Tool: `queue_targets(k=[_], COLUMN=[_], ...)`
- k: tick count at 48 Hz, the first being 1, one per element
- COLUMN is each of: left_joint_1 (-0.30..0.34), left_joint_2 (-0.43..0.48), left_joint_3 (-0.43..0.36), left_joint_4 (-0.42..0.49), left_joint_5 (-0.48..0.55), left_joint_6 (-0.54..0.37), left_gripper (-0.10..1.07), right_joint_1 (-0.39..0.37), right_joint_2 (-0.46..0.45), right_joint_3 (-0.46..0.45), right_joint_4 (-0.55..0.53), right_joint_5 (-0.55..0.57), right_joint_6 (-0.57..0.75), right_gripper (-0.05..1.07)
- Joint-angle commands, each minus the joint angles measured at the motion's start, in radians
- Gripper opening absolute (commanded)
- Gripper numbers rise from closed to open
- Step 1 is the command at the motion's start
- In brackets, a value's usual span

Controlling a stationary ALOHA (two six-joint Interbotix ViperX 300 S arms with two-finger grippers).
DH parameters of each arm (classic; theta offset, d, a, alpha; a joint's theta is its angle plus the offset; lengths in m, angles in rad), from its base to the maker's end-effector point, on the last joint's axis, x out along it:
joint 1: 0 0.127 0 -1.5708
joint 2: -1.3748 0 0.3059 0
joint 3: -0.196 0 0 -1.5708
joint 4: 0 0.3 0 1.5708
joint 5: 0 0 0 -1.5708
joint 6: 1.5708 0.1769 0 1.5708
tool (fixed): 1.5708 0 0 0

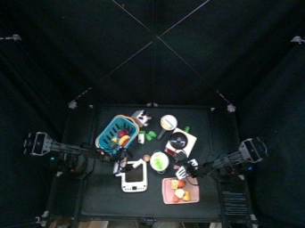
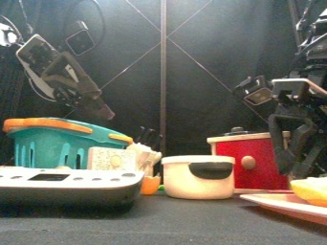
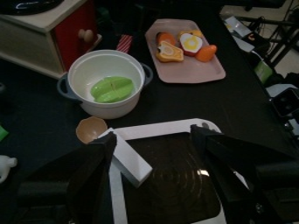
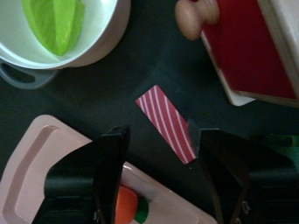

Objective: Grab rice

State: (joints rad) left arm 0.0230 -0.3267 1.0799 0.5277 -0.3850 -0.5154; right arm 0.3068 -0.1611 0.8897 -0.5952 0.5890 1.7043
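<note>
A pink tray [image 3: 187,63] holds several toy foods: a white and orange piece [image 3: 170,48] that may be the rice, a white piece with a yellow centre [image 3: 191,40] and an orange piece [image 3: 208,51]. The tray also shows in the top view [image 1: 181,191]. My left gripper [image 3: 158,166] is open over a white-rimmed black board [image 3: 176,179], apart from the tray. My right gripper [image 4: 163,136] is open above a red striped strip [image 4: 170,122] lying on the table beside the tray's edge [image 4: 52,175]. It holds nothing.
A white pot [image 3: 105,83] with a green leaf stands between the board and a red and white box [image 3: 52,31]. A brown round piece [image 3: 90,130] lies by the board. A teal basket [image 1: 117,132] stands at the left and a white plate [image 1: 169,122] at the back.
</note>
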Motion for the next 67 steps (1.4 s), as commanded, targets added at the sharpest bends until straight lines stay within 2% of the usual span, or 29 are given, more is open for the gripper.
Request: queue_targets(k=[1,7,15,22,40,50,67], left_joint_1=[-0.025,-0.055,-0.054,-0.054,-0.044,-0.037,-0.021], left_joint_2=[0.003,0.006,0.031,0.087,0.213,0.238,0.244], left_joint_3=[-0.018,-0.043,-0.091,-0.144,-0.196,-0.207,-0.210], left_joint_4=[-0.012,-0.023,-0.066,-0.072,-0.075,-0.086,-0.098], left_joint_5=[0.011,0.086,0.267,0.367,0.383,0.385,0.383], left_joint_6=[0.002,-0.002,-0.002,-0.002,-0.003,-0.005,-0.003], left_gripper=[1.00,1.00,1.00,1.00,1.00,0.97,0.74], right_joint_1=[0.002,0.003,0.003,0.003,0.003,0.003,0.003], right_joint_2=[-0.014,-0.009,-0.003,0.011,0.032,0.032,0.034], right_joint_3=[-0.029,-0.038,-0.041,-0.049,-0.061,-0.061,-0.061], right_joint_4=[-0.012,-0.029,-0.031,-0.032,-0.032,-0.032,-0.032], right_joint_5=[-0.003,-0.006,-0.011,-0.011,-0.012,-0.011,-0.011], right_joint_6=[-0.002,0.000,0.000,0.000,-0.002,-0.002,0.000], right_gripper=[0.89,0.89,0.89,0.89,0.89,0.88,0.88])
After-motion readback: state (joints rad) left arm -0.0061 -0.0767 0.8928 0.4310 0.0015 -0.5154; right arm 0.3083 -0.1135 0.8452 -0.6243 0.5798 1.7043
